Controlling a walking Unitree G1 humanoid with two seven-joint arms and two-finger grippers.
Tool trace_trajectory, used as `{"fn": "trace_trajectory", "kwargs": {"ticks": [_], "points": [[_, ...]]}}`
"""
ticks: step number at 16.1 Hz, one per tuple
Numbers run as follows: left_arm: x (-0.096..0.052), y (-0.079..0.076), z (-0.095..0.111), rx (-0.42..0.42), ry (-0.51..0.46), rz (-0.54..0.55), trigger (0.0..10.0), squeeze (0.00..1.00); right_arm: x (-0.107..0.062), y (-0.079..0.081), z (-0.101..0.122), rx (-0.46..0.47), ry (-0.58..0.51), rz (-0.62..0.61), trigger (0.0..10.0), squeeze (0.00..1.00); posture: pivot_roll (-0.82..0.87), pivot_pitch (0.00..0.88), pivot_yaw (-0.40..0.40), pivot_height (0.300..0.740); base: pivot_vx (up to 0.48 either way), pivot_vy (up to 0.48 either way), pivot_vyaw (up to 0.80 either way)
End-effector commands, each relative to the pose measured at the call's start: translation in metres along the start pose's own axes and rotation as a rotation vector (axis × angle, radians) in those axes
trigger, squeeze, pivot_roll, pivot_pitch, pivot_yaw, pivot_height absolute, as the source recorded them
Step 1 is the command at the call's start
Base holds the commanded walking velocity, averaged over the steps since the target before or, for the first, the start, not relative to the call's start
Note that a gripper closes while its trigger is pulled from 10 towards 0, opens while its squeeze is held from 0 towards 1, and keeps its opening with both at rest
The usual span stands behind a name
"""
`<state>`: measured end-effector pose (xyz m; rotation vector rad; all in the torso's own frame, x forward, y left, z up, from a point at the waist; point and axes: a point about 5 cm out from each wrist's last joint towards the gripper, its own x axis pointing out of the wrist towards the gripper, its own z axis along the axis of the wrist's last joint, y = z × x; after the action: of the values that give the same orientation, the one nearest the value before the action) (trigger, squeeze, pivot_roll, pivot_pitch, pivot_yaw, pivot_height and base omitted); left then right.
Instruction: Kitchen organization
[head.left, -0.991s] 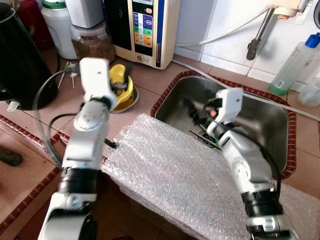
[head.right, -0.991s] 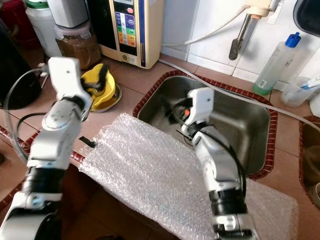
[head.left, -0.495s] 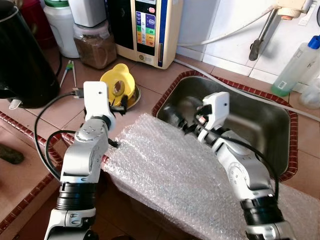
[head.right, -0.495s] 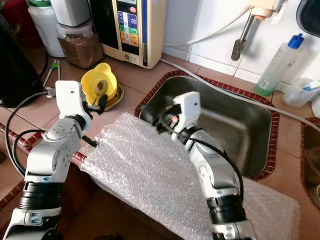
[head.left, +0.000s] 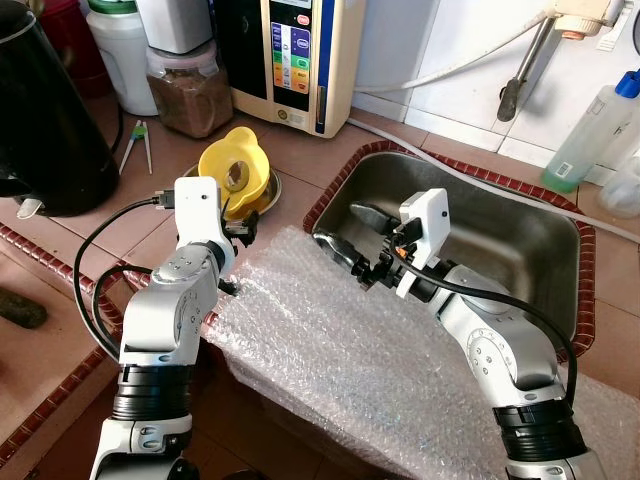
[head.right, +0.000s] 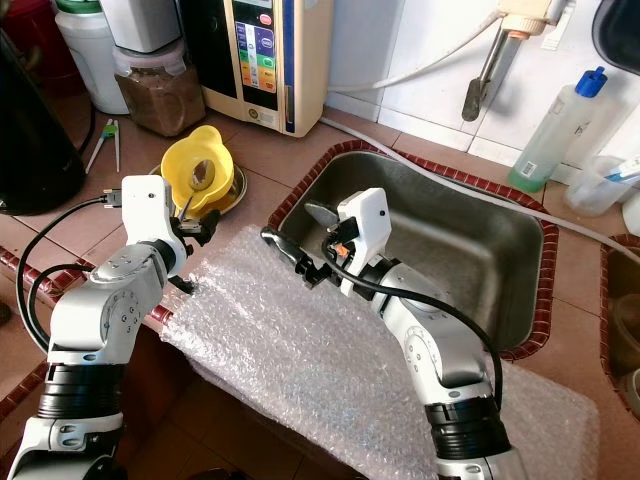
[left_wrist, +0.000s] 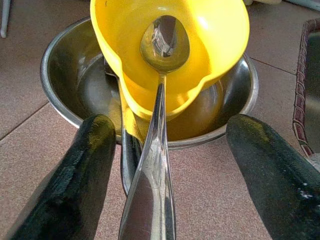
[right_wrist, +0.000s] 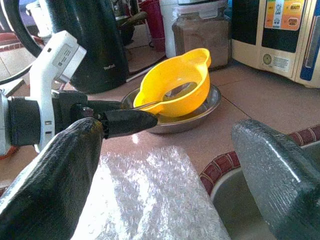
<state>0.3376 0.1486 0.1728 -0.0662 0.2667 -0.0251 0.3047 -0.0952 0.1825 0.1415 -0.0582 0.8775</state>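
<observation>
Both arms have moved since a second ago: the left tool (left_wrist: 165, 170) has come down from over the yellow cup, and the right tool (head.left: 350, 262) has left the sink and now reaches over the bubble wrap.

On the left, a steel bowl (head.left: 268, 190) stands on the counter with a yellow cup (head.left: 235, 172) inside it, and a spoon (left_wrist: 160, 85) lies with its head in the cup and its handle pointing out toward the left tool. That tool is wide open, one finger on each side of the handle, and holds nothing.

I judge the spoon stiff, light and slippery, so the flat part of the handle near its end is the best place to pinch. The cup is light plastic and may tip if the spoon is levered.

Further right, the bubble wrap (head.left: 340, 350), soft and springy, hangs over the counter edge. The right tool hovers above it, open and empty, beside the sink (head.left: 520, 240).
</observation>
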Motion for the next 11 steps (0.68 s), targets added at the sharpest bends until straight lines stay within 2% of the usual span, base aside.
{"fn": "trace_trajectory", "kwargs": {"ticks": [1, 11], "points": [[0.0012, -0.0006, 0.0034, -0.002, 0.005, -0.006, 0.0, 0.00, -0.0016, 0.0043, 0.0013, -0.020, 0.003, 0.014, 10.0, 0.00, 0.00, 0.093, -0.038, 0.740, 0.000, 0.000, 0.00], [0.0011, 0.0028, 0.0053, 0.005, 0.014, -0.025, 0.0, 0.00, -0.0002, 0.0055, -0.0017, -0.026, 0.023, 0.028, 10.0, 0.00, 0.01, 0.095, -0.043, 0.740, 0.000, 0.000, 0.00]]}}
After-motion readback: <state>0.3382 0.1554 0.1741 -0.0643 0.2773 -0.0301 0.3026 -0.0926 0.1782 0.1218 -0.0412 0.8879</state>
